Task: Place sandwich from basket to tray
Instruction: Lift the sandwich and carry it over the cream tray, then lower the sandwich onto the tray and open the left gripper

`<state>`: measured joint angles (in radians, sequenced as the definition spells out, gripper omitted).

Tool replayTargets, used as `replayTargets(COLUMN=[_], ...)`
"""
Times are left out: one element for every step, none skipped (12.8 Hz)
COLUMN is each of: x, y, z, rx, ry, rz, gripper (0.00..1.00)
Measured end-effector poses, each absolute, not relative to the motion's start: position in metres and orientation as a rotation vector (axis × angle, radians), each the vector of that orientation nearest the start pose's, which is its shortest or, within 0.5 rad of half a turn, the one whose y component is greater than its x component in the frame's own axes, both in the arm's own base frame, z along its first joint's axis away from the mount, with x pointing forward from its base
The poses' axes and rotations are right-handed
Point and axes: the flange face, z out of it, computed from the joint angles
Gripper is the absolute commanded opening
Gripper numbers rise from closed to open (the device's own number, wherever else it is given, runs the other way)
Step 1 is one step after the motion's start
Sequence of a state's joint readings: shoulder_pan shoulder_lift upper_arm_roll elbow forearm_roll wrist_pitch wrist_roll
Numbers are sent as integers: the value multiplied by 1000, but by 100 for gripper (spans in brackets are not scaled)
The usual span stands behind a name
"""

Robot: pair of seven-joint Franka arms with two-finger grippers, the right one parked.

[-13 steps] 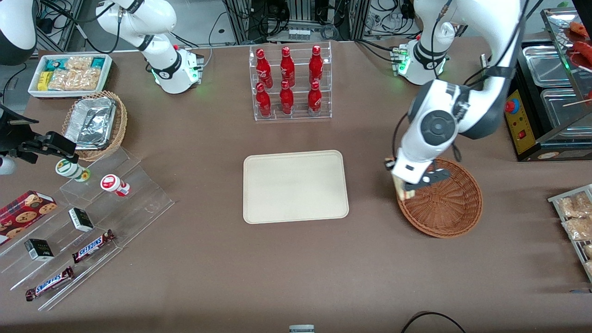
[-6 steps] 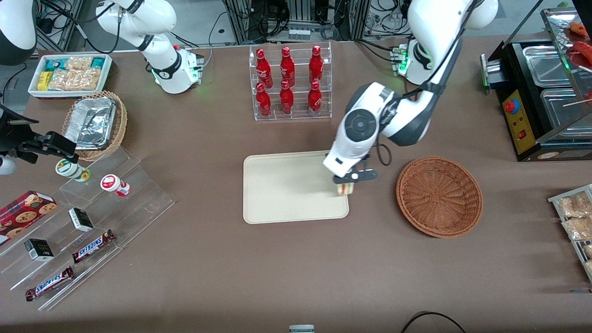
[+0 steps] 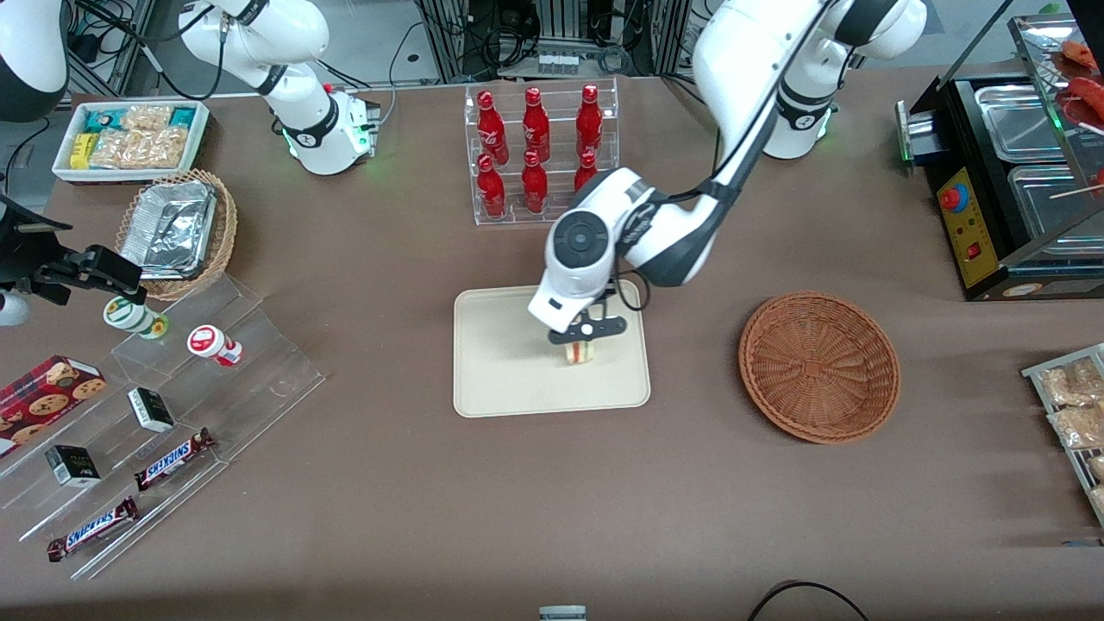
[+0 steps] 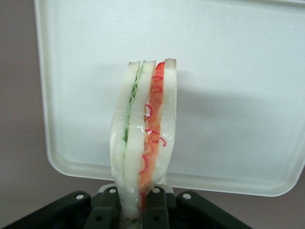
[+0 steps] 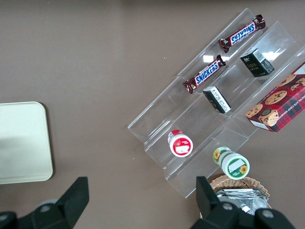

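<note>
The sandwich [image 4: 145, 138] is a thin wedge of white bread with green and red layers inside, wrapped in clear plastic. The gripper [image 3: 583, 341] is squeezed tight on one end of it and holds it standing on edge over the cream tray [image 3: 500, 379], near the middle of the front view. The round brown basket [image 3: 819, 366] sits well apart, in the right part of that view, with nothing in it. The table [image 3: 552, 500] is brown. Red bottles [image 3: 536, 153] stand in a clear rack above the tray in that view.

Red bottles [image 3: 536, 151] in a clear rack, Snickers bars [image 3: 172, 458] on acrylic steps
</note>
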<state>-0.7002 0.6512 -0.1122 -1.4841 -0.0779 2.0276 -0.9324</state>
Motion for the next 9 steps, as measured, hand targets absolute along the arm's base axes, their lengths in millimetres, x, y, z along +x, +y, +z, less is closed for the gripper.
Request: replayTargets(x=[489,491,493,496,498,499,500,501,502], y=[-514,-523,-528,-532,-535,-537,-538,-539,-540], z=[282,278,273,269,265,262,261,259,256], rx=[-3129,-3128,-3122,-3114,-3108,-3103,-3097,-3090,-3082], ry=[-290,-305,-320,-327,-326,-324,-327,-338,-352], rz=[262,245,222,197,179,163,145,128,120], gripper=[0,0,0,0,0,0,0,0,0])
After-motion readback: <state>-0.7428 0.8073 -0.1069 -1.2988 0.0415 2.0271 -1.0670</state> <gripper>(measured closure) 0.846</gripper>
